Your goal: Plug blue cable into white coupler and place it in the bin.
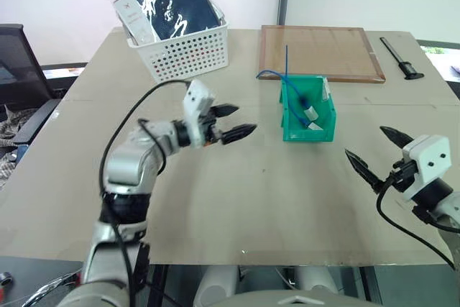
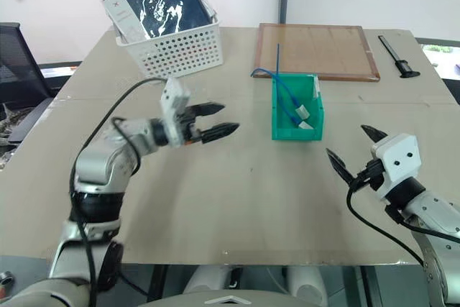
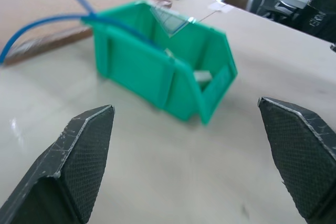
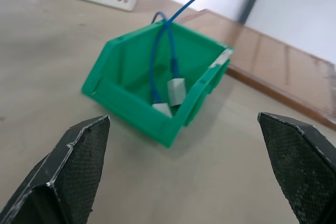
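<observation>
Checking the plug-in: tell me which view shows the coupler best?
The right wrist view: it looks into the bin at the coupler on the cable. Both eye views show it small; the left wrist view shows a sliver.

Cable (image 4: 157,61) with, seemingly, coupler (image 4: 176,92) in bin (image 4: 128,114), before board (image 1: 320,52).

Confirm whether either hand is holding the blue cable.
No: the blue cable lies in the bin, and both hands stand open and apart from it.

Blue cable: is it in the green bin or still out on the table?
In. The blue cable loops down into the bin, its ends beside the white coupler; part arches over the back rim.
</observation>
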Action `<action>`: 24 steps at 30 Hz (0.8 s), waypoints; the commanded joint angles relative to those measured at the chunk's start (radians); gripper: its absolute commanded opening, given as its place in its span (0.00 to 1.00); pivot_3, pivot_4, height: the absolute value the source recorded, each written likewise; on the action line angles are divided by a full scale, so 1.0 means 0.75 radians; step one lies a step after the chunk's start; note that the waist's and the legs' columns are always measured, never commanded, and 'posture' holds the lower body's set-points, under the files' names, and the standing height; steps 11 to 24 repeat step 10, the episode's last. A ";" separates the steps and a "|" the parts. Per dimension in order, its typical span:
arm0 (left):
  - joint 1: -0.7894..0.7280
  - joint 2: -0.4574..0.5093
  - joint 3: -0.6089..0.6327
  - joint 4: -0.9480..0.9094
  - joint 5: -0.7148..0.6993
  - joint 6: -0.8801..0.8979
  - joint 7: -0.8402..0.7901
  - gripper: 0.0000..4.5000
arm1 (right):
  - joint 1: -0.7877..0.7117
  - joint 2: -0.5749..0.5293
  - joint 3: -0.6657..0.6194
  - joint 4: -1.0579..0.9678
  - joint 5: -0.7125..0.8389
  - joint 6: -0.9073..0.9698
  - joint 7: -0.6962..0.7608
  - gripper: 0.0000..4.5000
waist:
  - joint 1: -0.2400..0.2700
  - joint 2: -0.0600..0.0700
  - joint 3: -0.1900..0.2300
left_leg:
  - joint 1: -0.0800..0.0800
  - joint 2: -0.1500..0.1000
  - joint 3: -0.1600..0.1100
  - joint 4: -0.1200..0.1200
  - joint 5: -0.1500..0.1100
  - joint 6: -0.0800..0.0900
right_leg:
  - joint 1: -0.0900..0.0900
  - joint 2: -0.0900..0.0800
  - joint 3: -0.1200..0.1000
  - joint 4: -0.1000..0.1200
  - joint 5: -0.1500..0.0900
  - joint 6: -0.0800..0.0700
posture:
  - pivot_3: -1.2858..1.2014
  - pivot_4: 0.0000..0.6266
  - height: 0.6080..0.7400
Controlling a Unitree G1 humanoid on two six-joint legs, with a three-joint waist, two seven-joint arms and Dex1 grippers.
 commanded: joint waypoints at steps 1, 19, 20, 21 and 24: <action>0.180 0.068 0.101 -0.141 -0.048 -0.089 -0.029 1.00 | 0.073 -0.063 -0.103 0.098 0.006 -0.097 0.111 0.99 | -0.001 0.000 0.000 | 0.000 0.000 0.000 0.000 0.000 0.000 | 0.000 0.000 0.000 0.000 0.000 0.000 | 0.52 0.24 0.99; 0.595 0.174 0.251 -0.220 -0.049 -0.254 -0.022 1.00 | 0.217 -0.164 -0.248 0.378 0.014 -0.267 0.312 0.99 | 0.004 0.000 0.000 | 0.008 0.004 0.005 0.000 0.000 0.000 | 0.006 0.000 0.000 -0.001 -0.006 0.001 | 0.52 0.24 0.99; 0.595 0.174 0.251 -0.220 -0.049 -0.254 -0.022 1.00 | 0.217 -0.164 -0.248 0.378 0.014 -0.267 0.312 0.99 | 0.004 0.000 0.000 | 0.008 0.004 0.005 0.000 0.000 0.000 | 0.006 0.000 0.000 -0.001 -0.006 0.001 | 0.52 0.24 0.99; 0.595 0.174 0.251 -0.220 -0.049 -0.254 -0.022 1.00 | 0.217 -0.164 -0.248 0.378 0.014 -0.267 0.312 0.99 | 0.004 0.000 0.000 | 0.008 0.004 0.005 0.000 0.000 0.000 | 0.006 0.000 0.000 -0.001 -0.006 0.001 | 0.52 0.24 0.99; 0.595 0.174 0.251 -0.220 -0.049 -0.254 -0.022 1.00 | 0.217 -0.164 -0.248 0.378 0.014 -0.267 0.312 0.99 | 0.004 0.000 0.000 | 0.008 0.004 0.005 0.000 0.000 0.000 | 0.006 0.000 0.000 -0.001 -0.006 0.001 | 0.52 0.24 0.99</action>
